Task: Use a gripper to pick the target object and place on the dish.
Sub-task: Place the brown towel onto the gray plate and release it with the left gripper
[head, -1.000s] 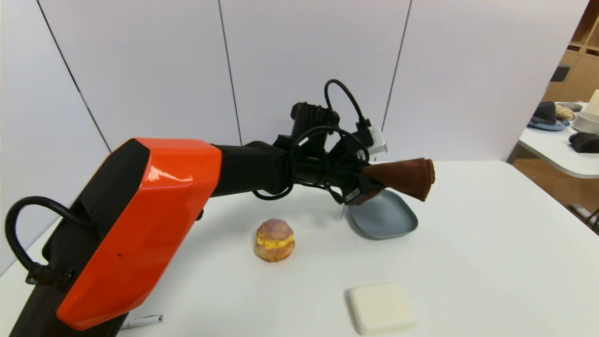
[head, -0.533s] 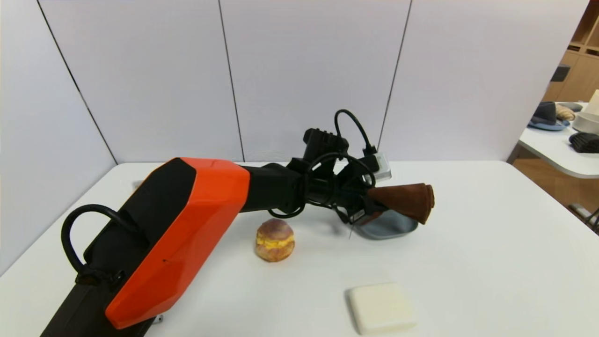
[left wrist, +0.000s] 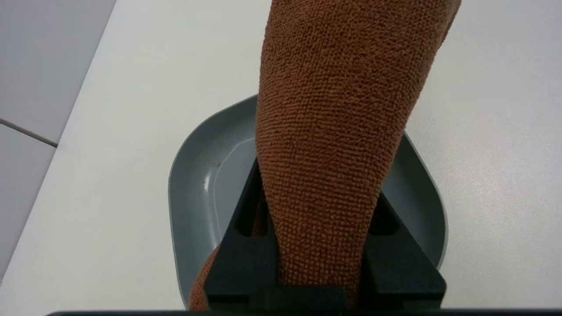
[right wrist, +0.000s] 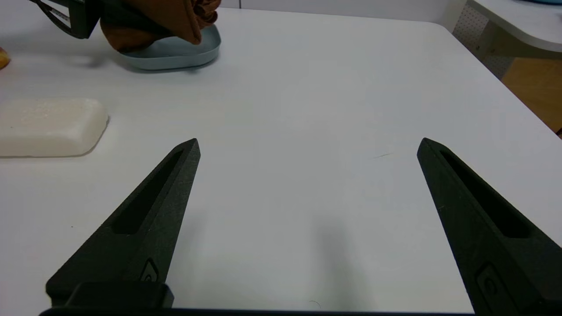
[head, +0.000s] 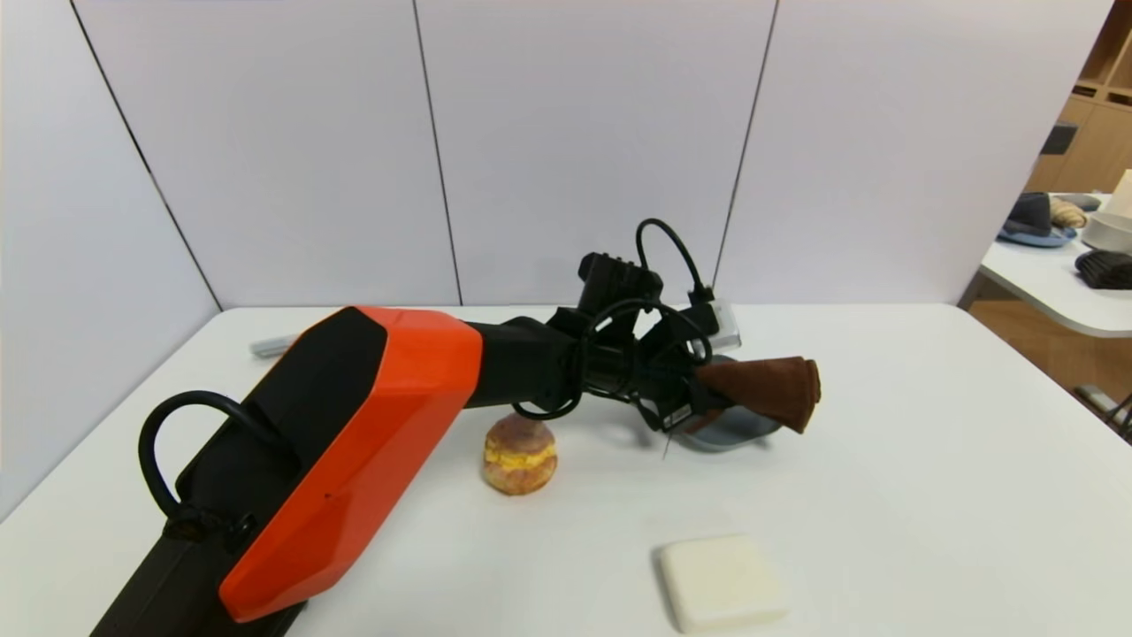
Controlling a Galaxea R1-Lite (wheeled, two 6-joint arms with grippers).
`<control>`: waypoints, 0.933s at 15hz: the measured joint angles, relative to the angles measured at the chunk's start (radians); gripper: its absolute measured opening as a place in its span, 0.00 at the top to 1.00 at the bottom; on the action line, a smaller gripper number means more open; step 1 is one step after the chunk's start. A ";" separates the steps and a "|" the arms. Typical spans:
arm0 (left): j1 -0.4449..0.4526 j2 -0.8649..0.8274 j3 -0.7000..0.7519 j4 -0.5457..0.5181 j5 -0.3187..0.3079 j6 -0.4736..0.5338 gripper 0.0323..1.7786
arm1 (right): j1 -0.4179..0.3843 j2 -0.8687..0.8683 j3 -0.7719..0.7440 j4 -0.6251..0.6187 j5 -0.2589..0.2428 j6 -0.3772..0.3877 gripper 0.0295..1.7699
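Orange-black arm point(head: 354, 442), looped black cables, black hand point(head: 685, 402).

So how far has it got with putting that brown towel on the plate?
The pickup is done: the left gripper is clamped on the towel and holds it low over the plate. One end looks to touch the plate. Left to do: letting go and pulling away. The right gripper sits open, idle.

The dark brown terry towel point(head: 762, 389), folded into a soft oblong roll, is clamped at one end between the black fingers of the left gripper point(head: 699, 400) and juts out nearly level over the dish, its free end reaching past the dish's right rim. Its gripped end hangs low inside the dish. The dish point(left wrist: 197, 175) is a shallow grey-blue rounded square with a low raised rim, lying flat directly beneath the towel.
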 joint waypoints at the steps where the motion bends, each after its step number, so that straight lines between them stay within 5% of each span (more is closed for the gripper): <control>1: 0.000 -0.001 -0.001 0.000 0.001 -0.001 0.77 | 0.000 0.000 0.000 0.000 0.000 -0.001 0.03; 8: 0.001 -0.013 -0.003 0.001 0.021 -0.004 0.77 | 0.000 0.000 0.000 0.000 0.000 -0.001 0.03; 14: 0.006 -0.012 -0.003 -0.007 0.022 -0.023 0.38 | 0.000 0.000 0.000 0.000 0.000 -0.001 0.03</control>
